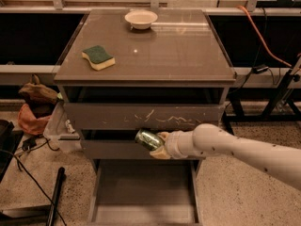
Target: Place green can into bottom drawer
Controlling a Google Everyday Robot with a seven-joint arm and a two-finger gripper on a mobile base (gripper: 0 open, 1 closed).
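My gripper [157,144] is shut on the green can [148,139], which lies tilted with its silver end toward the left. It hangs in front of the plain-front middle drawer, above the back of the bottom drawer [143,197]. The bottom drawer is pulled out and shows a bare flat floor. My pale arm reaches in from the right edge of the view.
A green-topped yellow sponge [98,57] and a white bowl [141,18] sit on the cabinet top [169,51]. The scratched-front drawer [143,116] is shut. Bags [35,105], cables and a black pole [55,194] lie on the floor at left. An orange cable [263,36] runs at right.
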